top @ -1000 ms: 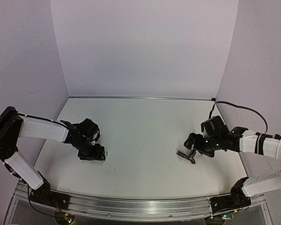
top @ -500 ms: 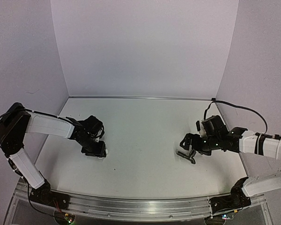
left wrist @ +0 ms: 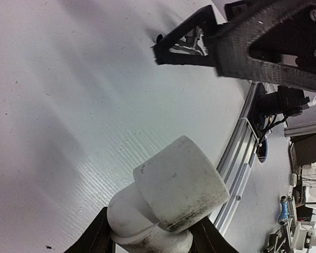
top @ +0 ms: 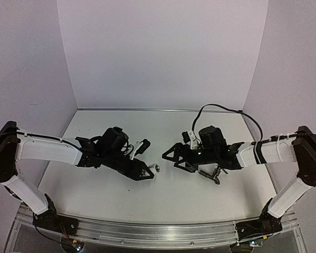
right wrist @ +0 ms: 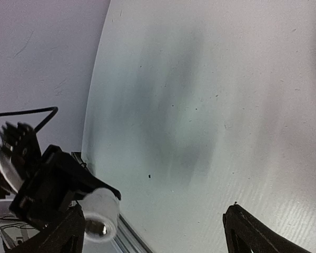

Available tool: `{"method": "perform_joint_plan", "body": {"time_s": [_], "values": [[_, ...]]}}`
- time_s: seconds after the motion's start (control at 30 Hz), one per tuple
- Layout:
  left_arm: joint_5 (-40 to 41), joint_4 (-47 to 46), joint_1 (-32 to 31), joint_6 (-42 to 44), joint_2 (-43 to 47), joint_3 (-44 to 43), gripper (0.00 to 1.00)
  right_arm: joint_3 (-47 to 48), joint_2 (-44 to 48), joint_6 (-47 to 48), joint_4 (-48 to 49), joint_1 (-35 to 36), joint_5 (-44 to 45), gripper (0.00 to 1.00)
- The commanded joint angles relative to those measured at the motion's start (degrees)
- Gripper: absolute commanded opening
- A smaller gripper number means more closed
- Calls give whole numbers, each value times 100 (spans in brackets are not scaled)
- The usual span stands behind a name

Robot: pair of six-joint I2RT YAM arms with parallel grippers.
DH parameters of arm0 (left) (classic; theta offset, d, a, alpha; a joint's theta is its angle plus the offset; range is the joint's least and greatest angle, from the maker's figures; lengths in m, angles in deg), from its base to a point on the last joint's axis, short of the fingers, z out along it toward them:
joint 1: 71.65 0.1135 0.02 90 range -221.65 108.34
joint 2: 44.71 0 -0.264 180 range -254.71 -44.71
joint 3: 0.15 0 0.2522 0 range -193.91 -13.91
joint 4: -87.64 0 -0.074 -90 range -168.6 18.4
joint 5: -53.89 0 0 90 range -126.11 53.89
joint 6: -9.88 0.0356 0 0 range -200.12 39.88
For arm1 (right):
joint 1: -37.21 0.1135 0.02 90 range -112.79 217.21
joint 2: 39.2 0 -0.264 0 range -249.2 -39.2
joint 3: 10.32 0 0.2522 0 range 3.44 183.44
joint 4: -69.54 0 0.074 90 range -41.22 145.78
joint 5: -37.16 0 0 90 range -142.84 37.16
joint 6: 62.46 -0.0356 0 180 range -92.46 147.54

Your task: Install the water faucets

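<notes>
My left gripper [top: 149,172] is shut on the small white plastic pipe fitting [top: 157,168] and holds it near the table's middle. In the left wrist view the fitting [left wrist: 171,203] sits between my fingers, its wide socket end pointing away. My right gripper [top: 172,157] is open and empty, facing the fitting from the right with a small gap. In the right wrist view the fitting [right wrist: 100,213] shows at lower left, its open end toward me. The dark grey faucet [top: 210,175] lies on the table under my right forearm, behind the right gripper.
The white table [top: 163,129] is walled at the back and both sides. A metal rail [top: 147,232] runs along the near edge. A black cable [top: 221,109] loops over the right arm.
Both arms have swung in to the middle. The left gripper carried the white fitting rightward. The right gripper moved left, away from the faucet, which stayed in place.
</notes>
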Motion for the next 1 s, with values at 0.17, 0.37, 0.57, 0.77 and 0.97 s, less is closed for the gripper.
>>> {"method": "perform_joint_plan", "body": {"time_s": [0.17,0.37,0.57,0.77,0.97], "values": [[869,-375,-427,369,-170,-500,0,749,-580,-691,546,768,214,87],[985,-374,-467,376,-118,-431,0,880,-833,-747,545,1020,312,71],[1081,-374,-506,413,0,-315,0,888,-895,-842,554,1073,499,40],[1200,-392,-503,358,85,-249,3,757,-752,-810,620,1082,559,3],[841,-940,-497,62,598,156,62,435,-410,-47,939,1084,561,0]]}}
